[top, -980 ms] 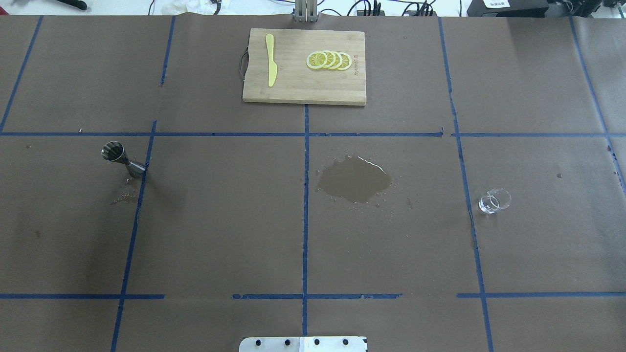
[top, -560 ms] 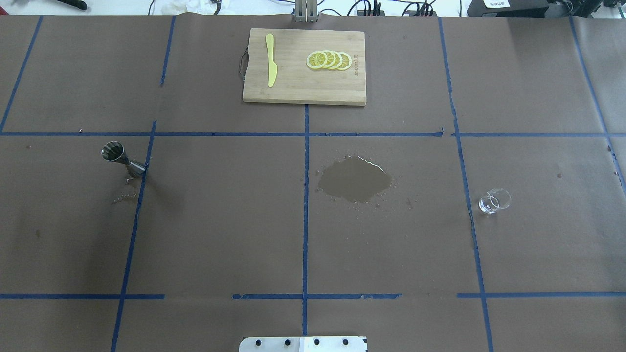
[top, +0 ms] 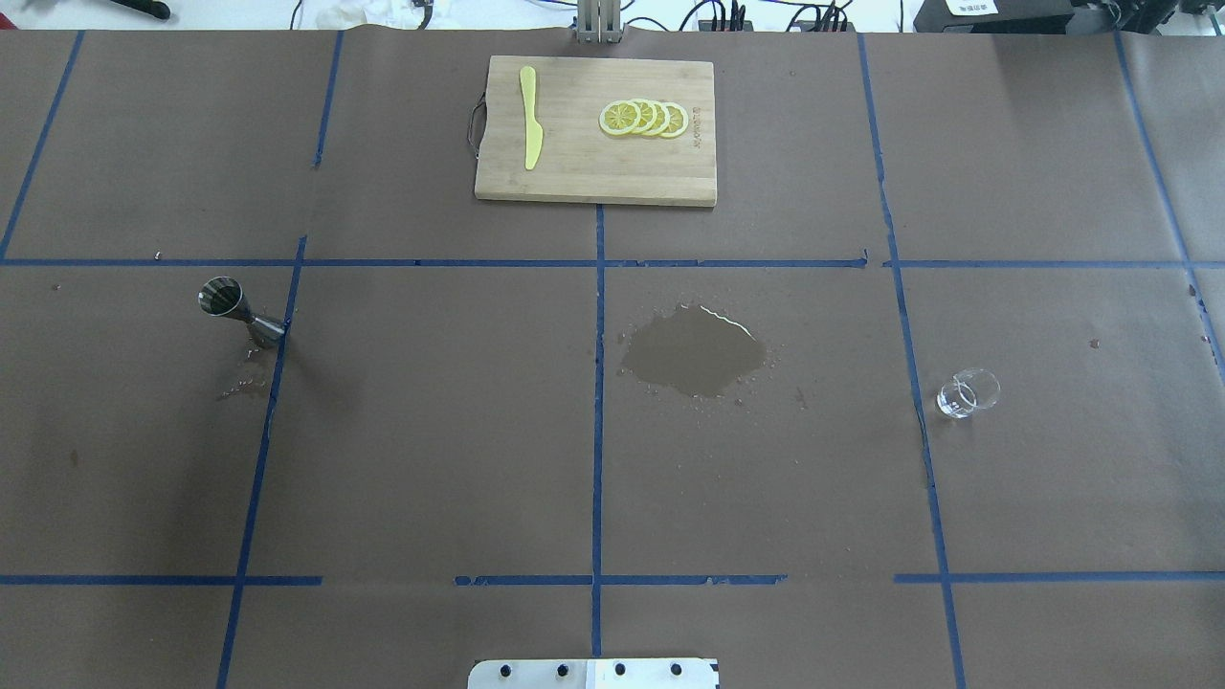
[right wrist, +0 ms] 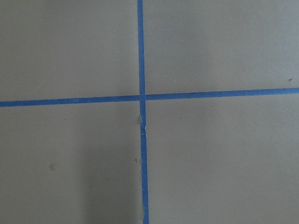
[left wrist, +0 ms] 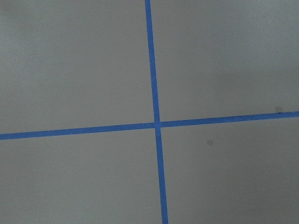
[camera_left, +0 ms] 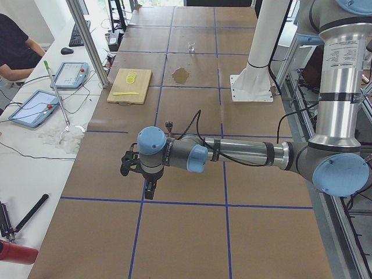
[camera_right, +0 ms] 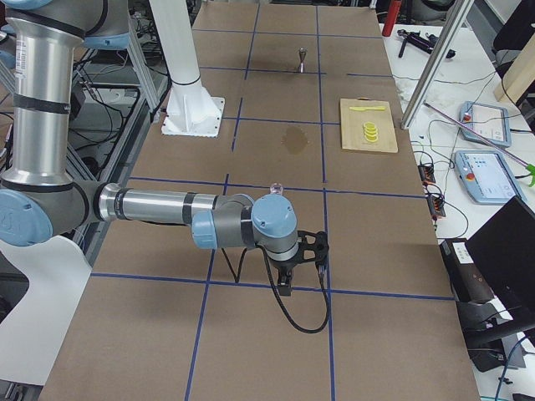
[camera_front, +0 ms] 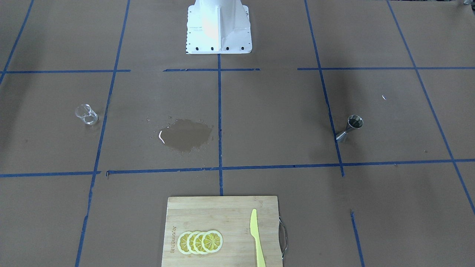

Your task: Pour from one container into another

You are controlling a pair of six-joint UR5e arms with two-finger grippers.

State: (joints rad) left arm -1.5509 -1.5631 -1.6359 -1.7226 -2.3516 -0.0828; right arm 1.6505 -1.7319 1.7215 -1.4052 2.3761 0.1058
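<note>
A metal jigger stands upright on the robot's left side of the brown table, also seen in the front view as the jigger. A small clear glass stands far off on the right side, glass. Neither gripper appears in the overhead or front view. The left gripper hangs over a tape line at the near end in the left side view, well short of the jigger. The right gripper hangs well short of the glass. I cannot tell whether either is open or shut.
A wet spill darkens the paper at mid-table. A wooden cutting board at the far edge carries a yellow knife and lemon slices. The robot base stands at the near edge. A person sits beside the table.
</note>
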